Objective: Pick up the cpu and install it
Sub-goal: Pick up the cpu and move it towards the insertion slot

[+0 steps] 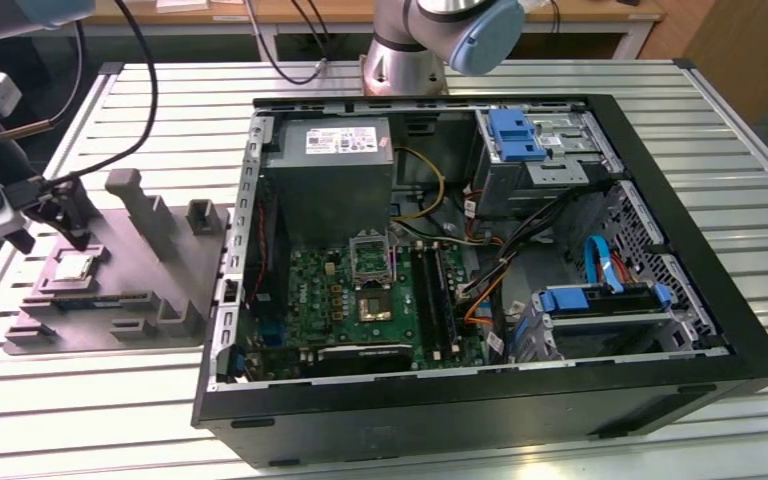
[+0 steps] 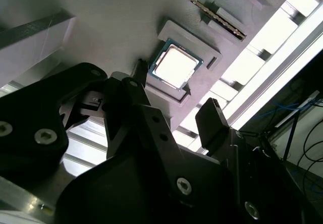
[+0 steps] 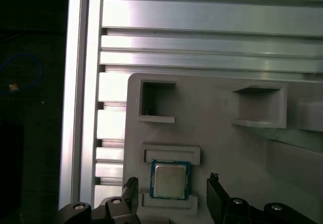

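Note:
The cpu (image 1: 75, 266), a small square chip with a silvery top, lies flat in a recess of the grey fixture plate (image 1: 157, 250) on the exterior view's left. My gripper (image 1: 51, 242) hovers just above it, open, with nothing between its fingers. In both wrist views the dark fingers (image 3: 215, 186) stand one on each side of the cpu (image 3: 170, 180) (image 2: 175, 65), apart from it. The gripper (image 3: 171, 187) (image 2: 174, 85) is centred over the chip.
An open black computer case (image 1: 704, 330) lies on the slatted aluminium table (image 1: 758, 150), holding the green motherboard (image 1: 317, 300) with its metal-framed socket (image 1: 375, 302) and a grey power supply box (image 1: 337, 175). The fixture has raised blocks (image 1: 131, 190) and empty pockets (image 3: 157, 100). The arm's base (image 1: 404, 55) stands behind the case.

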Controlling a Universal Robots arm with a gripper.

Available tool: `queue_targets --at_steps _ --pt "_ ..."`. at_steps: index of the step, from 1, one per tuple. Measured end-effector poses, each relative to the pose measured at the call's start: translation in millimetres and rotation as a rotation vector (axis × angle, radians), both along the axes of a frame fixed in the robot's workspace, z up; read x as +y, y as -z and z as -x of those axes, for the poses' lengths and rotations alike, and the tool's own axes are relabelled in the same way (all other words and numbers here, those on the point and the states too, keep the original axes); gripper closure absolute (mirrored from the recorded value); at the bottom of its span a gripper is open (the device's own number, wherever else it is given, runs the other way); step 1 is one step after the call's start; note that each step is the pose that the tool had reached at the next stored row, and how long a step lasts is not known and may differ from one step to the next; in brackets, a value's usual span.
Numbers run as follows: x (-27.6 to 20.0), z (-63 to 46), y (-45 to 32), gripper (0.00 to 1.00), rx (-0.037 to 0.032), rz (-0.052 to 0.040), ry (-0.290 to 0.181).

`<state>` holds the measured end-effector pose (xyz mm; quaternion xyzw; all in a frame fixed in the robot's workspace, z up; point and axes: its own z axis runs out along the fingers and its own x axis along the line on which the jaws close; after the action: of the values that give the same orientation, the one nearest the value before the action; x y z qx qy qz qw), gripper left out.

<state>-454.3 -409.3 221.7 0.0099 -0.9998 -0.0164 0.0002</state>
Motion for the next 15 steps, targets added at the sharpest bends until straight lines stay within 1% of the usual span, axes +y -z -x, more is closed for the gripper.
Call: queue_targets --at_steps 4,11,15 --pt "0.0 0.0 2.0 0.35 0.0001 0.0000 0.000" --pt "0.0 0.0 2.5 0.35 0.0000 0.0000 0.000" --pt "0.0 -0.1 7.1 0.35 0.0000 -0.0001 0.001"
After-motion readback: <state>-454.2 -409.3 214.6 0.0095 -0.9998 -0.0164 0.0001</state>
